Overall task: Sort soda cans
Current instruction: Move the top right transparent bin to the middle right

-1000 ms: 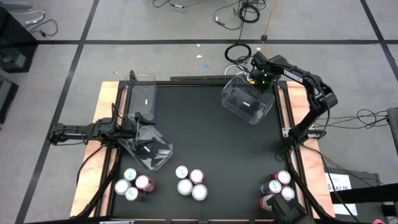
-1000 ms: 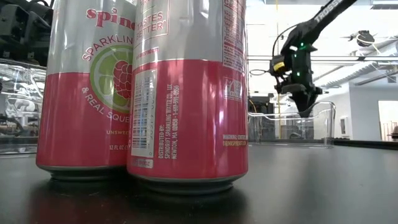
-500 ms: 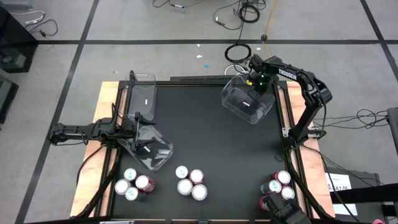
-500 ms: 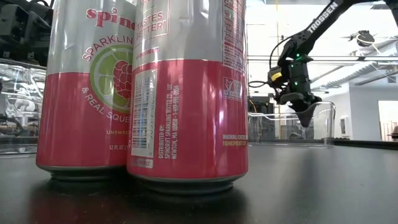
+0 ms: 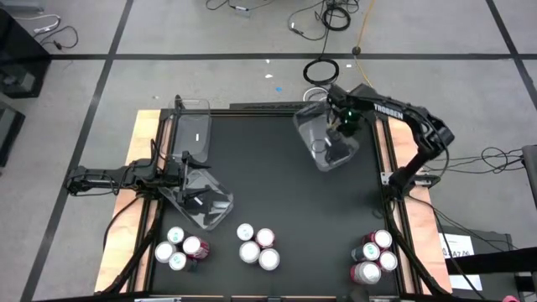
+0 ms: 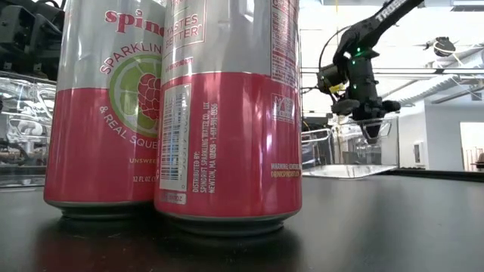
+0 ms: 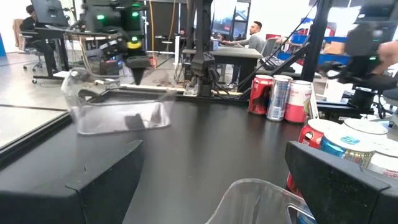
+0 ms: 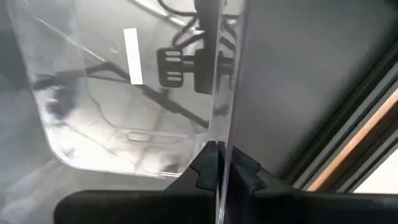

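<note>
Lifted and tilted, clear bin (image 5: 323,141) now hangs from right gripper (image 5: 340,124).

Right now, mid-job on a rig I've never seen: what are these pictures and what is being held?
Two robot arms work at a black table. One picture looks straight down, one sits at table height behind pink soda cans, and one rides on each wrist. The right gripper is shut on the wall of a clear bin and has it tipped up off the table at the far right. The left gripper waits open at the left edge beside two more clear bins. Three can clusters stand along the near edge.
</note>
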Motion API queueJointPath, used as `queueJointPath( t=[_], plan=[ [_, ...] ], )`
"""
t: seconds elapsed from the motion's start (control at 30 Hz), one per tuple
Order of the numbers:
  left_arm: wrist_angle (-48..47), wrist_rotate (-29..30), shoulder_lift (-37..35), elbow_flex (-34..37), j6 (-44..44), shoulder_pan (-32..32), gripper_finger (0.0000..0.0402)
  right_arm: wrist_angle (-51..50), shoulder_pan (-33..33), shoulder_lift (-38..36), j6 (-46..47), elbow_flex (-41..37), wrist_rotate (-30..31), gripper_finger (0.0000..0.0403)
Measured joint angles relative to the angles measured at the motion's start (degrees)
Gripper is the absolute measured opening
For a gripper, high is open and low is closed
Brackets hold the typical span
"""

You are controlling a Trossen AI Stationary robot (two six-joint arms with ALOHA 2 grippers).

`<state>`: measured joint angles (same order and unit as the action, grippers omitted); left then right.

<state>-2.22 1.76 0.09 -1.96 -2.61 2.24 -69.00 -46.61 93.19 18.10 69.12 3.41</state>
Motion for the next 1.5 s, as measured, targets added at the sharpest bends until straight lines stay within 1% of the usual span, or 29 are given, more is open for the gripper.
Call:
queueJointPath(
  t=[0.1,0.2,0.3,0.4,0.5,0.6,0.77,0.97,1.13,1.27,1.4,1.5],
  plan=[
    [0.00,0.00,0.01,-0.01,0.00,0.00,0.0398,1.04,5.74,-4.90,8.37,-4.54,-1.10,0.0001],
    [-0.01,0.00,0.01,-0.02,0.00,-0.01,0.0398,2.65,12.15,-10.29,18.42,-10.04,-3.68,0.0001],
    [0.00,0.00,-0.01,-0.02,0.00,-0.02,0.0398,5.96,18.96,-15.29,30.33,-15.11,-5.26,0.0001],
    [0.00,0.00,0.00,-0.02,0.00,0.00,0.0398,10.32,26.31,-18.50,42.23,-18.50,-5.30,0.0000],
    [0.00,0.00,-0.01,-0.02,0.00,0.00,0.0398,11.94,33.22,-19.57,52.48,-19.69,-5.06,0.0000],
    [0.00,0.00,-0.01,-0.01,0.01,-0.01,0.0398,12.19,39.02,-18.63,59.59,-19.71,-4.06,0.0000],
    [0.00,0.00,-0.01,-0.02,0.00,0.00,0.0398,12.71,45.20,-17.10,68.63,-19.72,-3.14,0.0000],
    [0.00,0.00,0.01,-0.01,0.00,0.00,0.0398,13.14,50.65,-16.39,77.82,-19.72,-1.33,0.0000],
    [-0.02,0.00,0.01,-0.02,0.00,0.00,0.0398,13.02,53.40,-16.37,82.06,-19.72,-0.54,0.0000],
    [-0.02,0.00,0.01,-0.02,0.01,0.00,0.0398,12.51,54.29,-16.37,81.28,-19.72,-0.47,0.0000],
    [-0.02,0.00,-0.01,-0.02,0.00,-0.02,0.0398,10.31,54.23,-16.37,77.62,-19.69,-0.49,0.0000],
    [-0.02,0.00,0.01,-0.02,0.00,-0.02,0.0398,10.59,54.24,-16.37,78.25,-19.72,-0.57,0.0003]
  ],
)
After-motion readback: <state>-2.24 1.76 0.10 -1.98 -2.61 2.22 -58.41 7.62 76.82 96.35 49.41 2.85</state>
